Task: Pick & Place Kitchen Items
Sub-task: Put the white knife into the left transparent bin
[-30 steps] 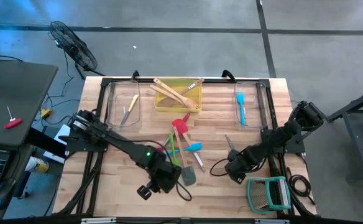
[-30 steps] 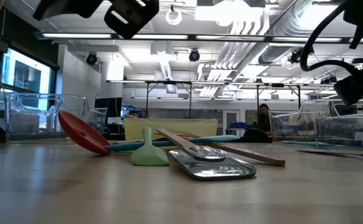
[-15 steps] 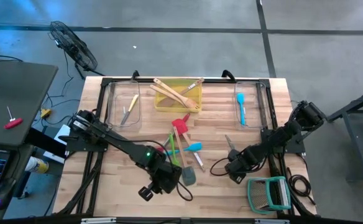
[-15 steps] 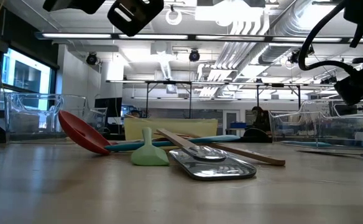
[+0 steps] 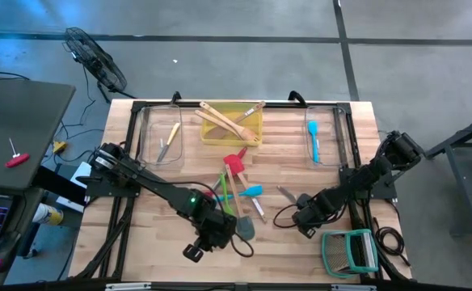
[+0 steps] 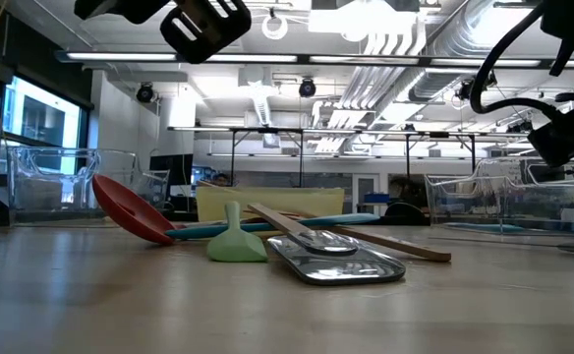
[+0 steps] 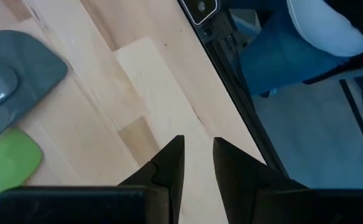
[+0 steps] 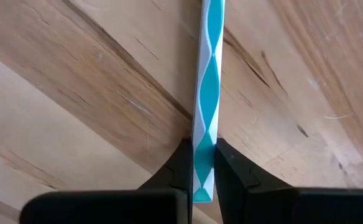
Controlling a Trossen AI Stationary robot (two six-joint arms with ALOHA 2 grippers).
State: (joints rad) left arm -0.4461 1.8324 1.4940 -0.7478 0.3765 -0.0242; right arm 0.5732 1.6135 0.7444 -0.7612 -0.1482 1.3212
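My right gripper [image 5: 299,208] is at the table's near right, shut on a thin utensil [image 5: 287,195] with a teal-and-white patterned handle. My left gripper [image 5: 194,252] hangs above the near edge, its fingers a little apart with nothing between them [image 7: 198,140]. At mid-table lies a pile of kitchen items: a red ladle [image 5: 234,160], a blue spatula [image 5: 252,191], a green spatula [image 5: 226,202], a grey spatula [image 5: 246,228] and wooden ones, all flat on the wood. My right gripper pinches the patterned handle [image 8: 206,124] between its two fingers, at the handle's free end. The handle runs straight on from the fingers, which lie along it. They come slanting down from the table's right. Whether the utensil is clear of the wood, I cannot tell.
A yellow tray [image 5: 254,133] with wooden utensils stands at the far middle. A clear bin [image 5: 149,137] at the far left holds one knife; another [image 5: 331,137] at the far right holds a blue spatula. A teal-framed grater [image 5: 349,250] lies at the near right corner.
My right gripper has shut on the patterned handle. The thin utensil has turned on the table, its far end swinging toward the table's left edge.
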